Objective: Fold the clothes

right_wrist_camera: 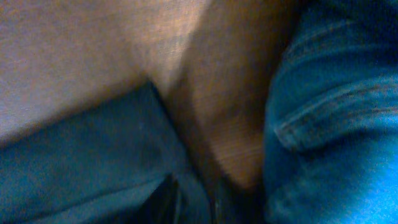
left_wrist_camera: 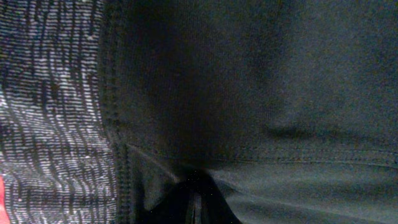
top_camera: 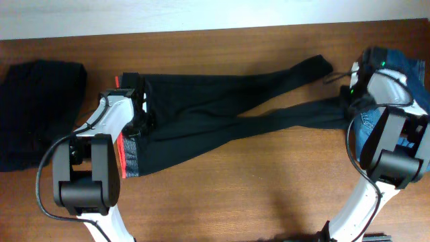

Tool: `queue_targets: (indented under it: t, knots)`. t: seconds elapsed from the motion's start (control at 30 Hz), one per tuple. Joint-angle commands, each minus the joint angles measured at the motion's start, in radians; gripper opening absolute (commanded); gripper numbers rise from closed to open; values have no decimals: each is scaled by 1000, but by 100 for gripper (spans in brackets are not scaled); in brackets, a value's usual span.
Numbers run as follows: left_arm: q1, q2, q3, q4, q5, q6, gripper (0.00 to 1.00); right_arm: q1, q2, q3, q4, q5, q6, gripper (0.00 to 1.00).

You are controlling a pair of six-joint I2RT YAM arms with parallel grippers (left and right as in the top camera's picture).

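Overhead first: your trousers [top_camera: 222, 114] lie spread across the table [top_camera: 235, 195]. The waistband [top_camera: 131, 158] is at the left end, and both legs run off right, spreading apart toward the cuffs. The left gripper [top_camera: 142, 117] sits on the seat just inside the waistband. The right gripper [top_camera: 351, 101] is over the lower leg's cuff, right beside the denim garment [top_camera: 403, 67]. So you've got one claw at each end, and my guess is that's the setup for a lengthwise fold. A dark heap [top_camera: 37, 114] lies well apart at far left.

Left wrist: cloth fills the view. The grey waistband [left_wrist_camera: 50, 93] is on the left, and the black fabric puckers into the left gripper [left_wrist_camera: 194, 202]. That claw is clenched and looks to be pinching the trousers [left_wrist_camera: 261, 81].

Right wrist: blurry. The denim garment [right_wrist_camera: 336, 124] is on the right, bare table [right_wrist_camera: 93, 56] in the middle, and some darker cloth lower left. The right gripper [right_wrist_camera: 196, 199] is released.
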Motion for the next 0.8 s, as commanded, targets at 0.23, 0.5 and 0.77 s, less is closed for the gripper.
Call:
queue_targets:
  t: [0.23, 0.5, 0.77]
  knots:
    - [5, 120, -43, 16, -48, 16, 13, 26, -6, 347, -316, -155, 284, 31]
    - [5, 120, -43, 13, -48, 16, 50, 127, -4, 340, -322, -233, 446, 30]
    - [4, 120, -43, 14, -10, 16, 66, 267, 9, 339, -289, -61, 639, 30]
